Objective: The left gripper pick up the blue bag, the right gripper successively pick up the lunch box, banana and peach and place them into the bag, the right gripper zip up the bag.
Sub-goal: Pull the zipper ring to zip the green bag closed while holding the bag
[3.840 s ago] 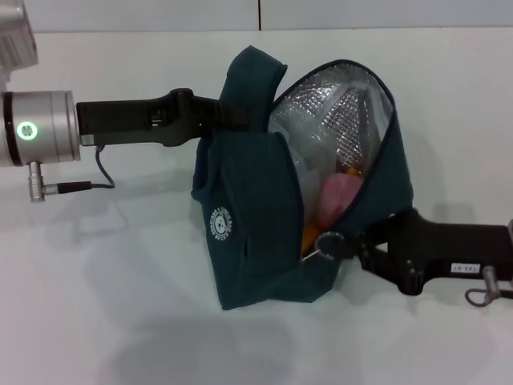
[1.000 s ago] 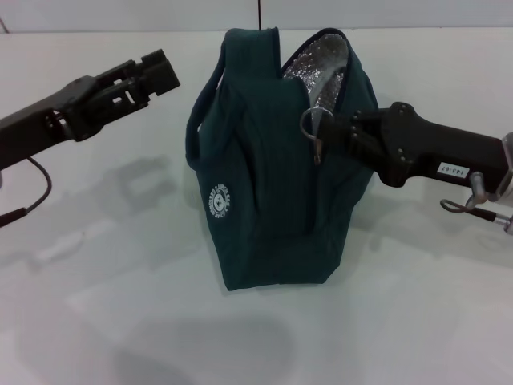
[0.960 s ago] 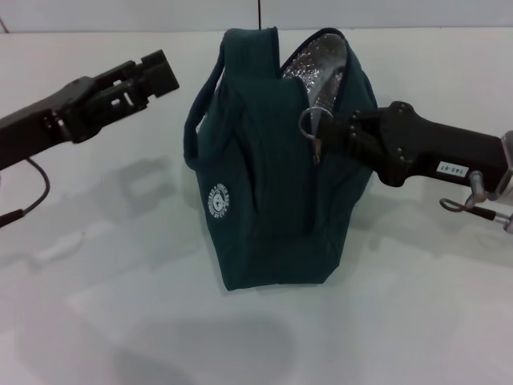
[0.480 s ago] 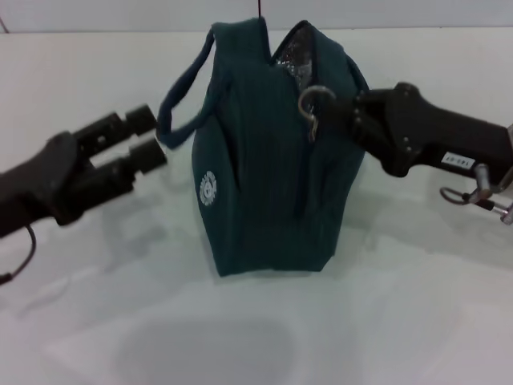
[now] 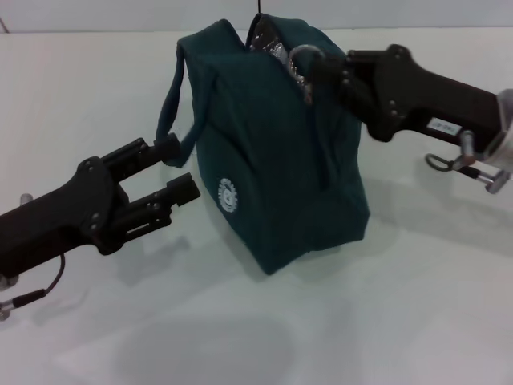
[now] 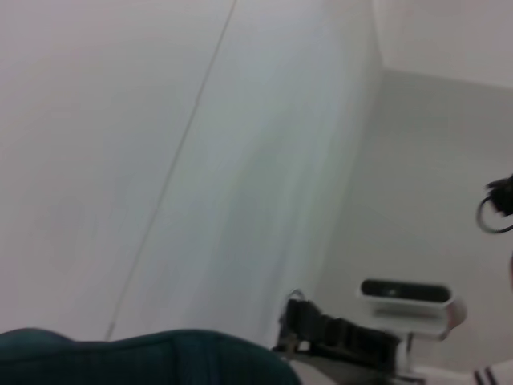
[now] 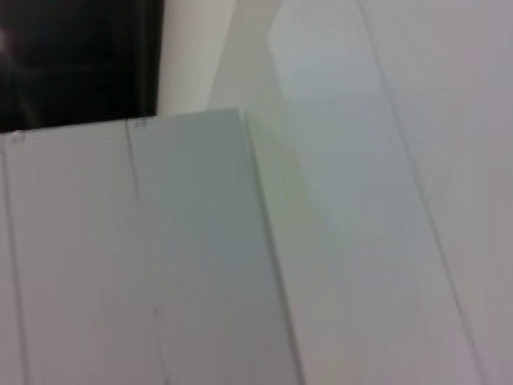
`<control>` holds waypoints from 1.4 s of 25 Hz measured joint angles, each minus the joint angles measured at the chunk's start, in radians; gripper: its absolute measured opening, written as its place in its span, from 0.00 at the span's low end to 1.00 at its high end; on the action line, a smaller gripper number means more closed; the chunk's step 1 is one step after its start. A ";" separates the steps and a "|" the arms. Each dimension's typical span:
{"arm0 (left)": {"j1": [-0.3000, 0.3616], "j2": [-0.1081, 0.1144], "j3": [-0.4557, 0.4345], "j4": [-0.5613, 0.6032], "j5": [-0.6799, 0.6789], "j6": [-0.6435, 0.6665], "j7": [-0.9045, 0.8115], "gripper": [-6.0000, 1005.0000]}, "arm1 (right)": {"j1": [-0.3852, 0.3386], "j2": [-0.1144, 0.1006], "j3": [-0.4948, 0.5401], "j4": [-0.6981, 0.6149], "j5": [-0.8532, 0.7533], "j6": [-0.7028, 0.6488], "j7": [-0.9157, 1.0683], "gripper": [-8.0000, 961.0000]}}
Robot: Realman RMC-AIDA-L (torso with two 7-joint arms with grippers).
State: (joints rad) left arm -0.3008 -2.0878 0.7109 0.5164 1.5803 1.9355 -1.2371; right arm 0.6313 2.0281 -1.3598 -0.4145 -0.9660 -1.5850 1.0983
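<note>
The blue bag point(image 5: 276, 152) stands tilted on the white table, its round white logo point(image 5: 230, 195) facing me. Only a thin slit of silver lining point(image 5: 268, 42) shows at its top. My right gripper point(image 5: 318, 69) reaches in from the right at the bag's top, shut on the ring zip pull point(image 5: 300, 58). To the left of the bag and lower down, my left gripper point(image 5: 178, 168) is open, one fingertip close to the hanging loop handle point(image 5: 170, 112) and holding nothing. A strip of the bag point(image 6: 160, 357) shows in the left wrist view. The lunch box, banana and peach are hidden.
The white table point(image 5: 385, 305) spreads around the bag, with a pale wall at the back. The right wrist view shows only pale panels point(image 7: 184, 257) and a dark patch.
The left gripper has swung up and toward me, away from the bag, with its fingers spread. The right gripper has drawn the zip pull up and back, narrowing the opening to a slit and tilting the bag.
</note>
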 joint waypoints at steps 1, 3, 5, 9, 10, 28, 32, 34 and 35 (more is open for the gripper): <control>-0.001 -0.001 0.001 -0.003 0.000 -0.014 0.008 0.67 | 0.010 0.000 -0.015 0.000 0.000 0.007 0.000 0.02; -0.001 -0.002 0.003 -0.008 -0.001 -0.034 0.012 0.67 | 0.032 0.000 -0.043 0.000 0.000 0.021 0.001 0.02; -0.001 -0.002 0.000 -0.014 -0.005 -0.048 0.012 0.67 | 0.049 0.000 -0.069 -0.003 0.002 0.028 0.004 0.02; -0.001 0.000 -0.001 -0.016 -0.021 -0.085 0.013 0.66 | 0.073 0.000 -0.112 -0.006 0.024 0.039 0.004 0.02; -0.001 0.000 -0.001 -0.016 -0.024 -0.093 0.014 0.66 | 0.077 0.000 -0.117 -0.009 0.025 0.044 0.003 0.02; -0.058 0.001 0.009 -0.051 -0.021 -0.177 0.029 0.64 | 0.135 0.000 -0.134 -0.012 0.027 0.095 -0.001 0.02; -0.082 0.003 0.008 -0.054 -0.022 -0.206 -0.030 0.64 | 0.142 0.000 -0.144 -0.012 0.025 0.103 -0.001 0.02; -0.089 0.004 0.005 -0.055 -0.023 -0.222 -0.065 0.63 | 0.147 0.000 -0.157 -0.012 0.027 0.112 -0.001 0.02; -0.090 0.004 0.005 -0.054 -0.024 -0.225 -0.073 0.63 | 0.150 0.000 -0.162 -0.013 0.027 0.117 -0.002 0.02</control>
State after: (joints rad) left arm -0.3904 -2.0841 0.7156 0.4619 1.5566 1.7110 -1.3105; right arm 0.7808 2.0278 -1.5220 -0.4278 -0.9387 -1.4679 1.0967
